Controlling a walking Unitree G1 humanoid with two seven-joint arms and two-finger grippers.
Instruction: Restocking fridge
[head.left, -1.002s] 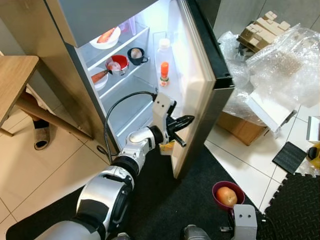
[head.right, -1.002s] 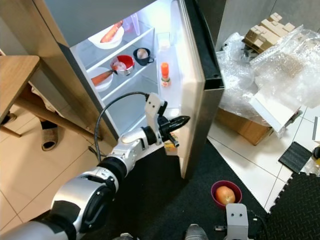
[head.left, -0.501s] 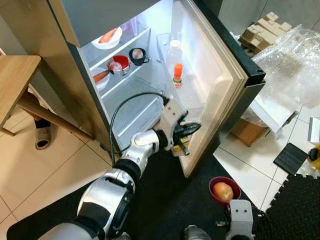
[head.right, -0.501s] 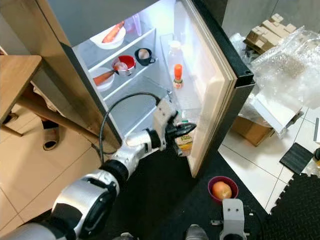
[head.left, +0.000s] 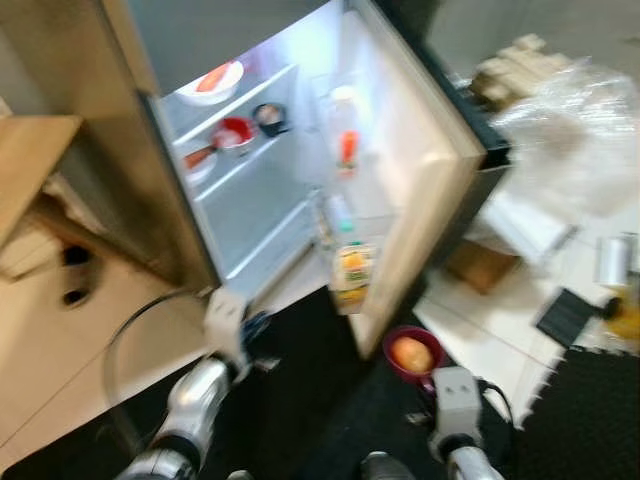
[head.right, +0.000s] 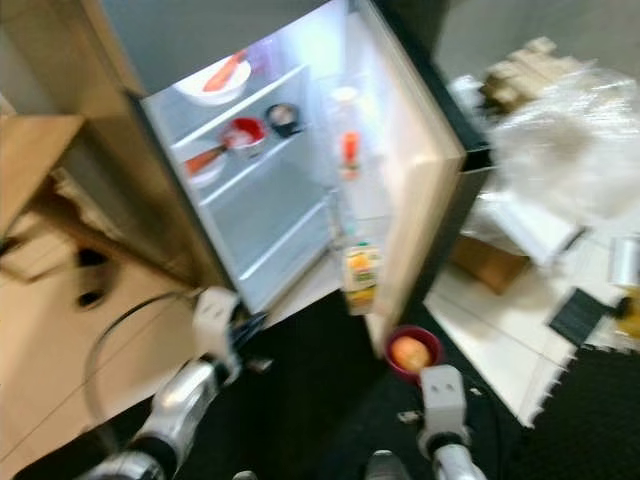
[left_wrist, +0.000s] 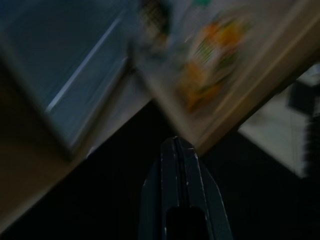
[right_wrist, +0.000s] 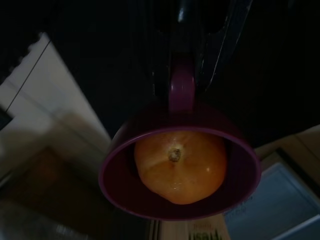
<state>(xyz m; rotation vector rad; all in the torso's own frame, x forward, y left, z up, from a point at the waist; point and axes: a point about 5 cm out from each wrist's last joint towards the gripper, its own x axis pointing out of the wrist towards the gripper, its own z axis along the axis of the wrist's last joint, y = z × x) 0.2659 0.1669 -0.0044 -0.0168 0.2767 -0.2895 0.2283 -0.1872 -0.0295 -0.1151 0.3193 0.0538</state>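
Cup (right_wrist: 180, 170), one, with one tomato (right_wrist: 179, 166), pinched in right gripper (right_wrist: 192, 65); left gripper (left_wrist: 176, 150) closed, empty.

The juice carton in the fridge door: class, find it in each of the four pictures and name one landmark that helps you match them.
Left eye view: juice carton on the lowest door shelf, near the middle.
Right eye view: there too, just above the maroon cup.
Left wrist view: blurred orange-green carton beyond the left gripper.
Right wrist view: just its top, under the cup.
Shared landmark: the fridge door.
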